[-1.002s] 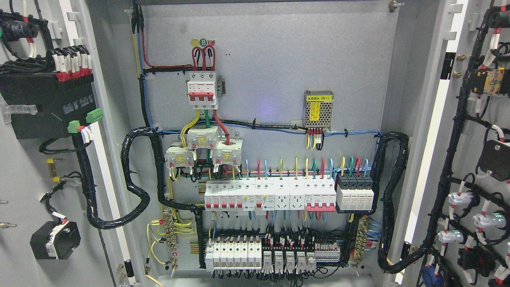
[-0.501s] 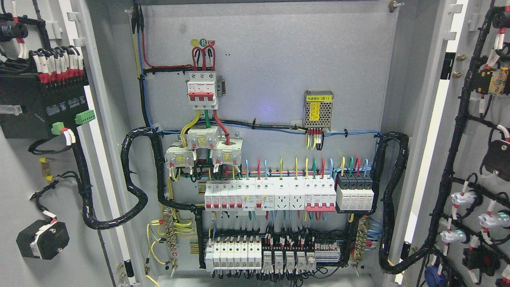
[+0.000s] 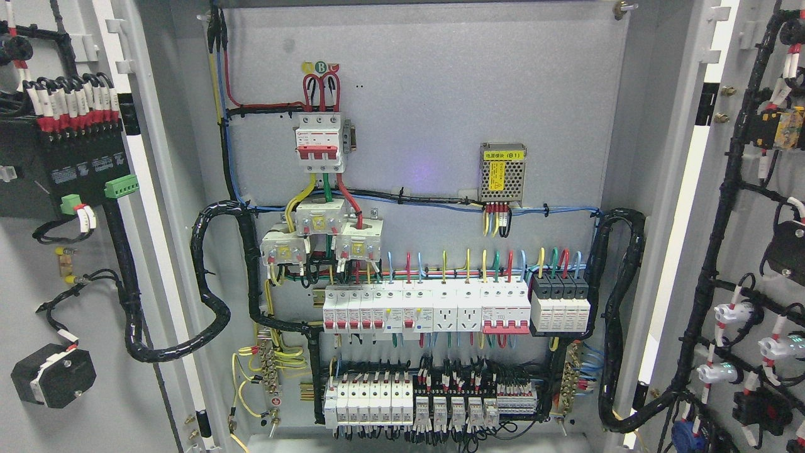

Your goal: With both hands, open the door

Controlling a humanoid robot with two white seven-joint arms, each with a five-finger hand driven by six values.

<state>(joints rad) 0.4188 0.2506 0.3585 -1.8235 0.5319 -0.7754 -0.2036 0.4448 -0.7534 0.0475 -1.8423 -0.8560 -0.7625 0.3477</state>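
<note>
An electrical cabinet stands wide open in the head view. The left door [image 3: 38, 283] is swung out to the left and shows its inner side, with a black module [image 3: 60, 170] and a black lock block [image 3: 53, 375] on it. The right door [image 3: 748, 264] is swung out to the right and carries black wire looms and indicator lamps [image 3: 729, 313]. Between the doors lies the grey back panel [image 3: 440, 94] with rows of breakers [image 3: 427, 308]. Neither hand nor any arm shows in the picture.
Thick black cable bundles [image 3: 210, 277] loop from the left door into the cabinet, and another bundle [image 3: 619, 314] loops to the right door. A small metal power supply [image 3: 502, 172] sits on the panel's right. Terminal rows [image 3: 402, 402] fill the bottom.
The left door has swung further left: its black module and lock block have shifted toward the picture's edge. The right door has moved slightly outward too.
</note>
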